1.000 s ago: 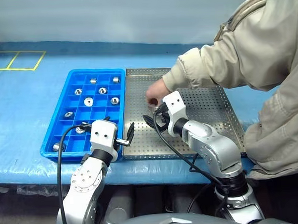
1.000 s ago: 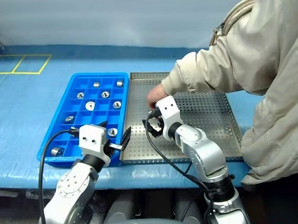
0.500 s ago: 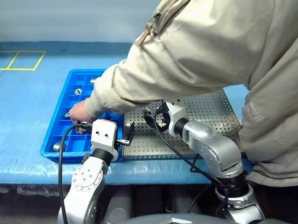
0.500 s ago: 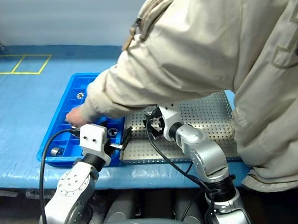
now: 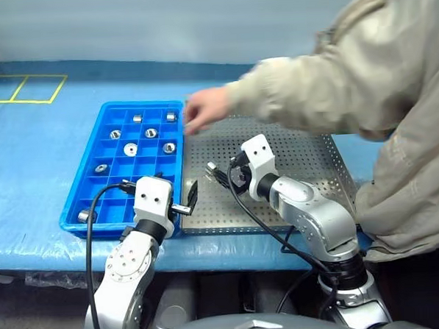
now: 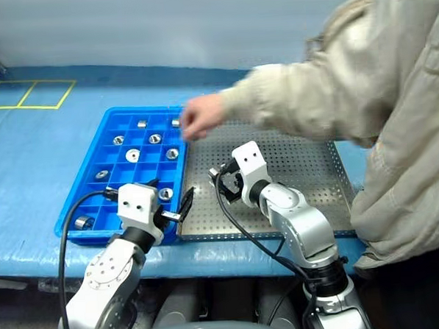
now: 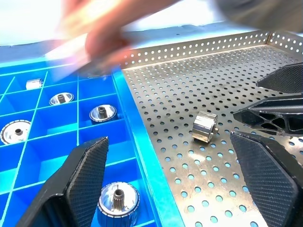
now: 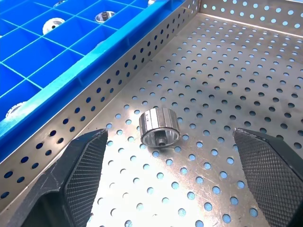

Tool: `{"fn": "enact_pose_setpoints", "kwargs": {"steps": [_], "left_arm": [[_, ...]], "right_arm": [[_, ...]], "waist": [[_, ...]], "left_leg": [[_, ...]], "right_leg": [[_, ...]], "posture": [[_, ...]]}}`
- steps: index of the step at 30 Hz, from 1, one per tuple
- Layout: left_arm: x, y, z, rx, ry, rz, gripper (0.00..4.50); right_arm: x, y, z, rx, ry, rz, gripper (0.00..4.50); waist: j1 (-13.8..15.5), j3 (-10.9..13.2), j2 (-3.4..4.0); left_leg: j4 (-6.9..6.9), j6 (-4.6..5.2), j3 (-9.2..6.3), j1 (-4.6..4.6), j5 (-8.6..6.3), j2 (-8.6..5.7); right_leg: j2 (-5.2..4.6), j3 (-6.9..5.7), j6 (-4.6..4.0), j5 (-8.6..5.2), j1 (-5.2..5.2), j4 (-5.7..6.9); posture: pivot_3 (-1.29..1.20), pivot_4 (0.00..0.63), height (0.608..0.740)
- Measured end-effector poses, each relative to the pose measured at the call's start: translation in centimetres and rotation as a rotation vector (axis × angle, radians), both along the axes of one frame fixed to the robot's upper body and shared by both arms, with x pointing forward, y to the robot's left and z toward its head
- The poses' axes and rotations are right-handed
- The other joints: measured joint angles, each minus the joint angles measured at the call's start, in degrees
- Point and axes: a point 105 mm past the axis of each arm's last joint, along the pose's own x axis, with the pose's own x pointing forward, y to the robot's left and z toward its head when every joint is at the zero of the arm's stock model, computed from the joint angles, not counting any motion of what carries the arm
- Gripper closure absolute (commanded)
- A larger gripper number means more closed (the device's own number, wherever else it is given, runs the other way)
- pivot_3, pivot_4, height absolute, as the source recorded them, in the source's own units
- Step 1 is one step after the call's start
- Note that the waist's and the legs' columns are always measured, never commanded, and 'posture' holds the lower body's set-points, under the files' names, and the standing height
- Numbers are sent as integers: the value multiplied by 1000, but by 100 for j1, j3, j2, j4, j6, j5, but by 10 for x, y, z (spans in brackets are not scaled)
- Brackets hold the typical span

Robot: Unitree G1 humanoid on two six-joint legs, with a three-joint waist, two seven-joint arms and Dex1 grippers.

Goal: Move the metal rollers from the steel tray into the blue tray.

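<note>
One roller (image 8: pixel 160 127) lies on its side on the steel tray (image 8: pixel 246 56), centre frame, between my right gripper's (image 8: pixel 173 182) wide-apart jaws. I'd wait for the person's hand (image 5: pixel 208 110) to clear, then descend squarely and close across its ribbed sides; the left gripper (image 7: pixel 173 182) is spread too, empty, over the blue tray (image 5: pixel 95 178) edge.

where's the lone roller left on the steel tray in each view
Left eye view: the roller is a small glint just ahead of the right gripper.
Right eye view: same, roller.
Left wrist view: lying on its side, right of centre.
Right wrist view: near centre.
Shared landmark: the blue tray's edge against the steel tray.
</note>
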Motion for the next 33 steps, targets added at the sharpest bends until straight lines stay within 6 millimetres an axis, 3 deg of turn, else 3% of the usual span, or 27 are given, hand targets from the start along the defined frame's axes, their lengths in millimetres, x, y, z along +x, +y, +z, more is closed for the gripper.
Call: {"fn": "enact_pose_setpoints", "kwargs": {"steps": [28, 33], "left_arm": [[0, -3, 1, 4, -5, -28, 0], [0, -3, 1, 6, -3, -25, 0]], "right_arm": [[0, 0, -1, 3, 5, -23, 21], [8, 7, -2, 16, -11, -22, 21]], "waist": [[-20, 0, 0], [-42, 0, 0]], "left_leg": [[-1, 0, 2, 0, 0, 0], [-1, 1, 3, 2, 0, 1]], "right_leg": [[0, 3, 1, 0, -1, -1], [1, 3, 1, 0, -1, -1]], "posture": [[209, 150, 740], [227, 150, 740]]}}
